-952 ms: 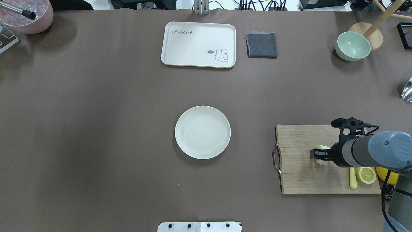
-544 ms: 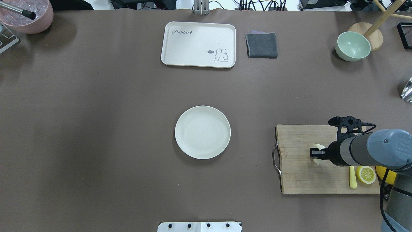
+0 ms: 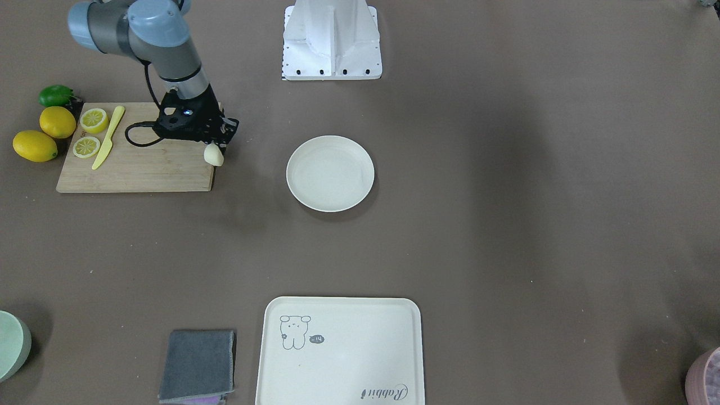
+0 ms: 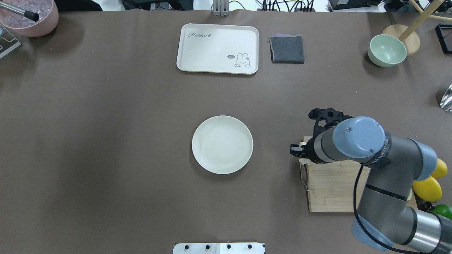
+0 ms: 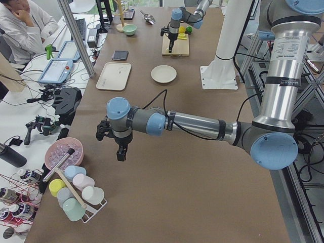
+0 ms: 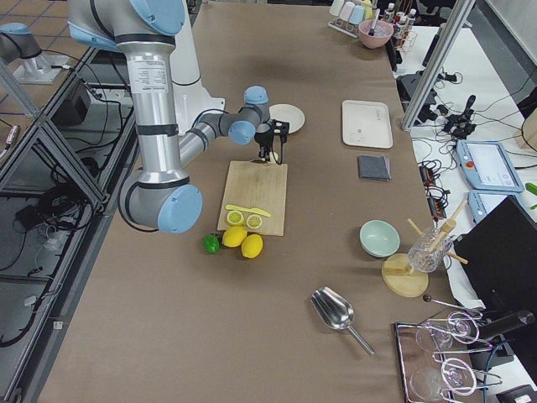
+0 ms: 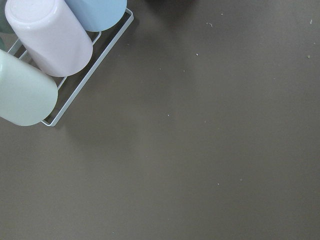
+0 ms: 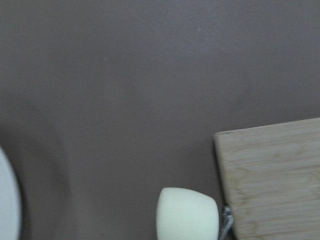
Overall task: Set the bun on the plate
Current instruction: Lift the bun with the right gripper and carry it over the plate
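Near the robot's edge of the table, the right gripper (image 3: 216, 147) is clamping the bun (image 3: 214, 156) between its fingers and appears to be carrying it in the air, just off the plate-side edge of the wooden cutting board (image 3: 140, 169), so the pickup is looking done. Toward the table's middle, the plate (image 3: 330, 173) is lying with nothing on it, well apart from the bun; the crossing, lowering and release are remaining. At the table's left end, the left gripper (image 5: 121, 152) is hanging near a cup rack (image 5: 76, 200); whether it is open I cannot tell.

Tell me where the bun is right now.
In the front-facing view the bun hangs in the right tool at left, over the edge of the cutting board nearest the plate.
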`<state>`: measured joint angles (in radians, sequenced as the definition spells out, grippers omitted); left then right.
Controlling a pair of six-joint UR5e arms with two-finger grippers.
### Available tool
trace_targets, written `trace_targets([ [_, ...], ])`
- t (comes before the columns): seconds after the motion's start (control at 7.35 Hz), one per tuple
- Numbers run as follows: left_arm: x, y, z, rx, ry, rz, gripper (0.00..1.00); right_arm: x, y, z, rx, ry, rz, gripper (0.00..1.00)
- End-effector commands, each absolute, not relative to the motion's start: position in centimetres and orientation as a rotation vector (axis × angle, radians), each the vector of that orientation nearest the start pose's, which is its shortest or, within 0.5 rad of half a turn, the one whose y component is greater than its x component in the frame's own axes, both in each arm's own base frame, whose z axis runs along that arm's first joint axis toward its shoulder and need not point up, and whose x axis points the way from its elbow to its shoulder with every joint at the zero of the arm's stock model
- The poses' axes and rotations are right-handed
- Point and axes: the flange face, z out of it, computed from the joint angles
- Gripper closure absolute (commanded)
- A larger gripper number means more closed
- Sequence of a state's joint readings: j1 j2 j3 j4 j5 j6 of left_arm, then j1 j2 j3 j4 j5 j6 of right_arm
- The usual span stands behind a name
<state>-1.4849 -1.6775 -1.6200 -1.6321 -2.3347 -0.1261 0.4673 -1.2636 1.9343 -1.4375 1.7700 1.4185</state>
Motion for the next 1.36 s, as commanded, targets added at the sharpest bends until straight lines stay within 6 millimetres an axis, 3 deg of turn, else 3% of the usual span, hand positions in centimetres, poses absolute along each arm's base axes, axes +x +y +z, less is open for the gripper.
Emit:
trace_targets([
  [0.0,-1.7,-54.8,57.5,0.121,0.778,0.042,0.01,-53.9,-37.1,24.0,0.094,-0.838,0.223,0.84],
  [0.27,-1.8,-54.5,57.8,0.115,0.778,0.040,0.01,-61.2,-38.4,18.0,0.063,-0.845,0.298,0.79],
  [0.41,-1.8,-54.5,57.9,0.113,0.777,0.039,0.01,-62.7,-37.9,17.4,0.082,-0.837,0.295,0.60],
  [0.68,-1.8,-54.5,57.9,0.113,0.777,0.039,0.01,-63.2,-37.1,18.0,0.101,-0.829,0.290,0.20],
  [0.95,-1.7,-54.5,58.5,0.103,0.777,0.037,0.01,-62.8,-37.1,17.8,0.118,-0.835,0.288,0.01],
  [1.22,-1.7,-54.5,58.5,0.101,0.777,0.036,0.01,-61.2,-37.6,16.5,0.128,-0.862,0.302,0.00],
])
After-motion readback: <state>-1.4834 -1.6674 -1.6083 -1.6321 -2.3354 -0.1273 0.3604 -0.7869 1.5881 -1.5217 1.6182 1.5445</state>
